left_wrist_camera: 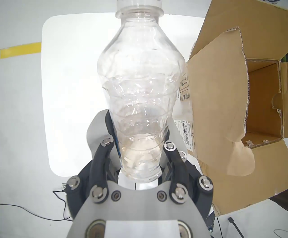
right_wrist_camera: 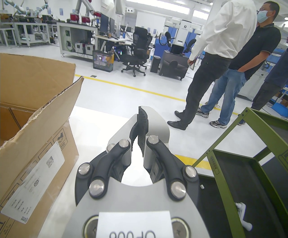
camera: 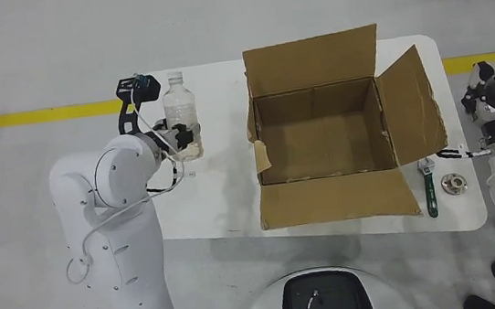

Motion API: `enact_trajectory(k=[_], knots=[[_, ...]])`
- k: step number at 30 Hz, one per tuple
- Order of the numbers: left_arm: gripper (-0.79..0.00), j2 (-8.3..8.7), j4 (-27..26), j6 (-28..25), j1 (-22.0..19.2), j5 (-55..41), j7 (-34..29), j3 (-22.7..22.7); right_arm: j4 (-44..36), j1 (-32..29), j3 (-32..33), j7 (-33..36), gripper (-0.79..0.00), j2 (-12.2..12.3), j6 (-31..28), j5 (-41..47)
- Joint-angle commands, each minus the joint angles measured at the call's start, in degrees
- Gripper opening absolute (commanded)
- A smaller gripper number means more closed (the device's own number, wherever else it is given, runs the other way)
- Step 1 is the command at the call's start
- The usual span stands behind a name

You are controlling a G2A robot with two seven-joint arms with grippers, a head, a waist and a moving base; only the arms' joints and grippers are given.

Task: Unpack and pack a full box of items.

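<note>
The left jaws grip the clear bottle by its base over the bench, just beside the open box, while the right jaws are closed on nothing, and I think the squeeze should be gentle and the neck kept away from the torn flap.

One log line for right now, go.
left hand: shut on bottle, left of box | right hand: shut, empty | box: open, empty | wrench: right of box
</note>
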Motion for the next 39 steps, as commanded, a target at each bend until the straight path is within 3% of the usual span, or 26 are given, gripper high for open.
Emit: enact_trajectory(k=[1, 6, 15, 19, 27, 39], knots=[[-0.785, 0.0, 0.0, 0.0, 0.0, 0.0, 0.0, 0.0, 0.07, -0.06, -0.18, -0.11, -0.785, -0.05, 0.12, -0.08], [-0.785, -0.04, 0.34, 0.34, 0.41, -2.37, 4.46, 0.9, 0.57, -0.01, -0.66, -0.29, -0.785, -0.15, -0.1, -0.77], [-0.785, -1.35, 5.8, 0.7, -13.21, -17.94, 11.92, 8.2, 1.36, 0.91, -0.26, -0.32, -0.785, -0.22, 0.09, -1.32], [-0.785, -2.24, 10.39, 2.06, -16.67, -24.64, 15.38, 12.59, 1.78, 1.28, 0.03, -0.34, -0.785, -0.26, 0.52, -1.48], [-0.785, -3.59, 15.23, 5.75, -17.43, -37.48, 15.96, 19.24, 2.37, 1.46, 0.75, -0.59, -0.785, -0.32, 0.86, -1.65], [-0.785, -3.59, 15.23, 5.82, -17.44, -37.64, 15.99, 19.35, 2.98, 2.69, 0.41, -0.21, -0.785, -0.52, 0.98, -1.41]])
